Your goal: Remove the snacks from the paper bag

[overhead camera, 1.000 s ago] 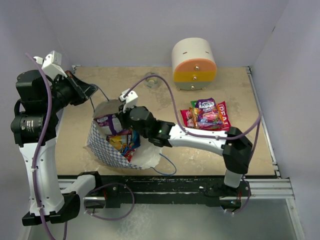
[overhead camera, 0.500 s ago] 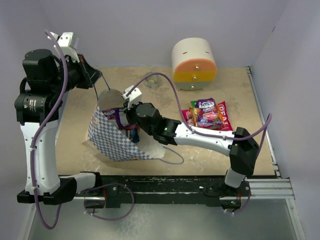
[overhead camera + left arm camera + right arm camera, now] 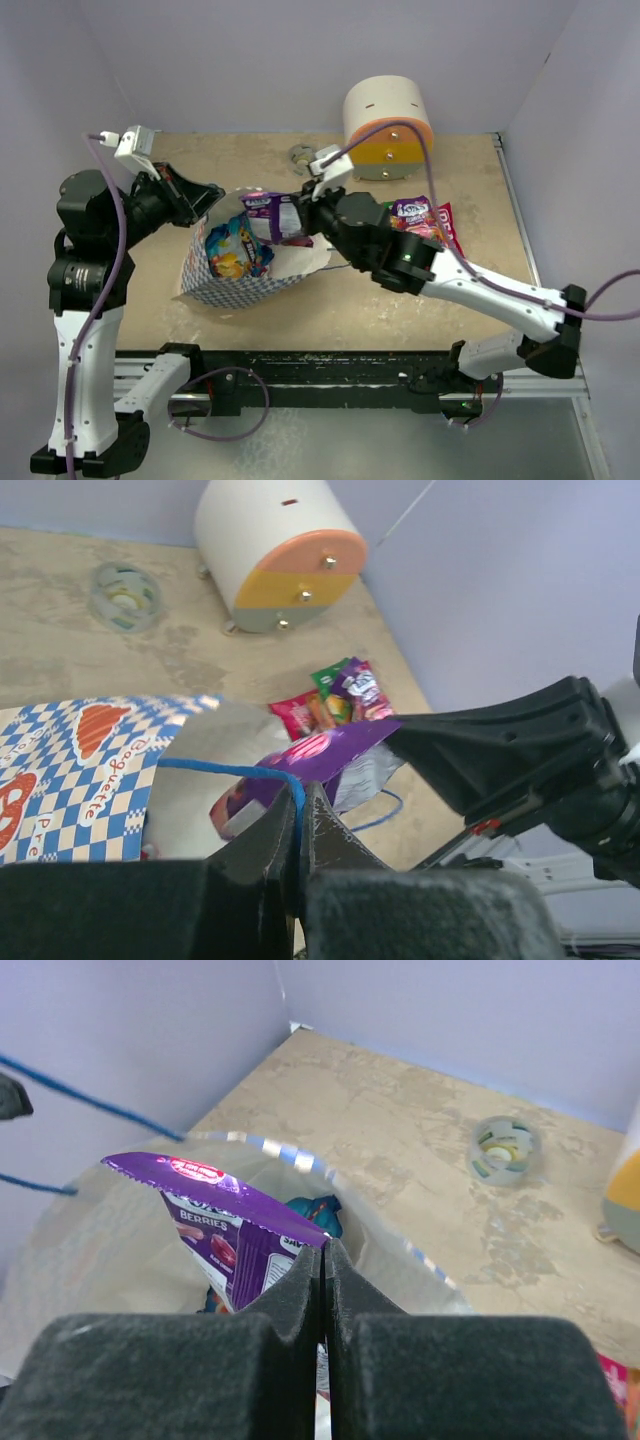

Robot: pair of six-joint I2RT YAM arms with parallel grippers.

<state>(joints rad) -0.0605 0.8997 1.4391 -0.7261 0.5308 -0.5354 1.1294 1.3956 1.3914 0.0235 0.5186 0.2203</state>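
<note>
The paper bag (image 3: 235, 288), blue-and-white checkered, stands open at the left of the table. My left gripper (image 3: 198, 198) is shut on its blue cord handle (image 3: 240, 771) and holds the mouth up. My right gripper (image 3: 306, 218) is shut on a purple snack packet (image 3: 270, 216), held above the bag's mouth; the packet also shows in the right wrist view (image 3: 225, 1225). More packets, yellow and blue (image 3: 232, 250), lie inside the bag. A pile of red, pink, purple and green snacks (image 3: 418, 226) lies on the table to the right.
A rounded cream-orange-yellow drawer box (image 3: 388, 125) stands at the back. A tape roll (image 3: 299, 156) lies left of it. The bag's other cord (image 3: 338, 266) hangs by its right side. Walls close the table on three sides.
My right gripper has risen out of the bag with the purple packet and moved back and right. My left gripper has shifted slightly right, still holding the cord; the bag now gapes open.
</note>
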